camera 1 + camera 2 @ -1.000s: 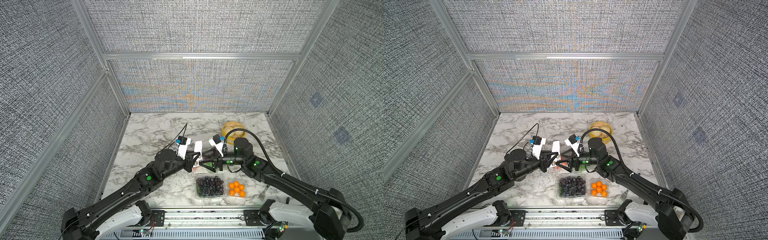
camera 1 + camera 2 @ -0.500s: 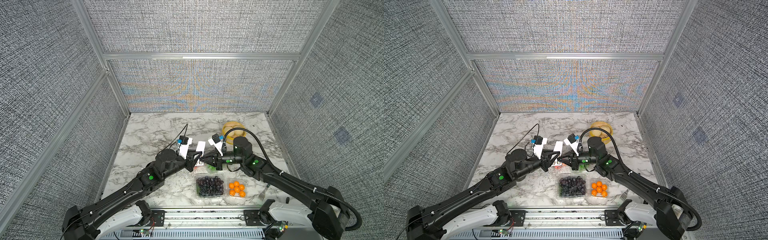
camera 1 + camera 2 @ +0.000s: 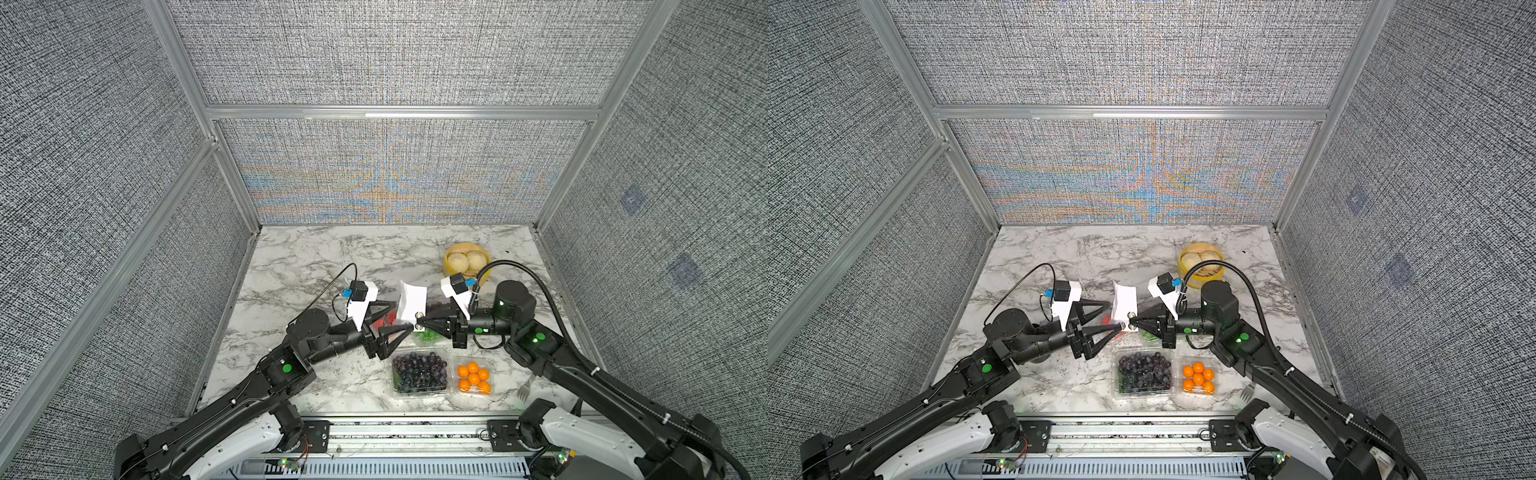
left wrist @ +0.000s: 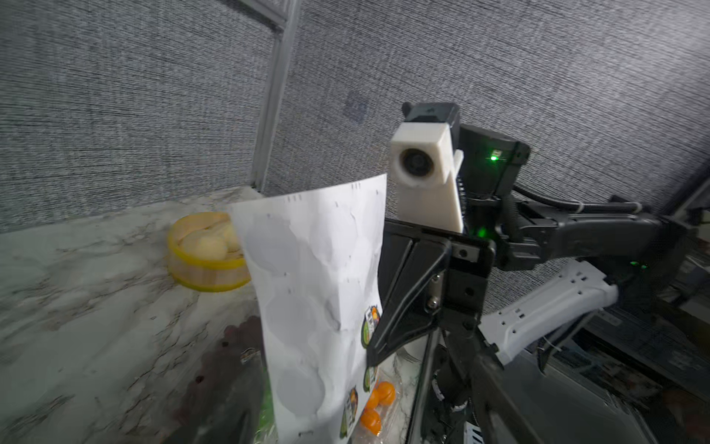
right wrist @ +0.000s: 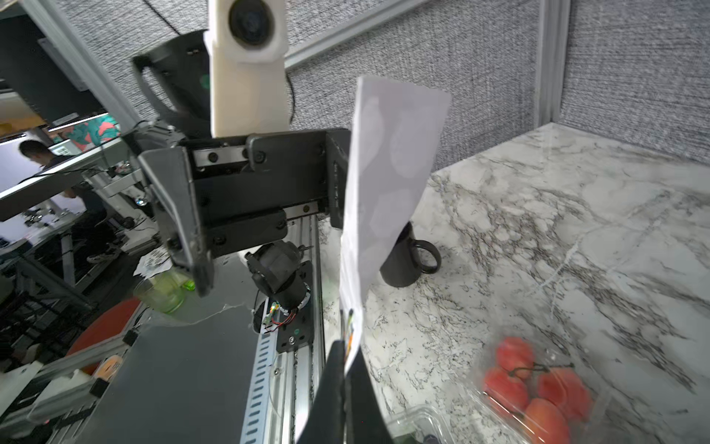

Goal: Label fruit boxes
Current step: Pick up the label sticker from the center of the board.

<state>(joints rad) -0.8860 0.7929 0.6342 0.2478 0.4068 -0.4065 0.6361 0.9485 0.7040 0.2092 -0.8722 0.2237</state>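
Left jaws just spread, letting go. Right jaws now pinch the white paper sticker sheet (image 3: 412,300) alone. Clear plastic fruit boxes (image 3: 419,371) wait at 6 o'clock from it on the counter (image 3: 311,266), so peeling could start.

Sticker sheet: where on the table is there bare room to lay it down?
The sticker sheet would fit on the far half of the table, left of the steamer: bare marble. The near right is crowded: dark grape box, orange box, fork.
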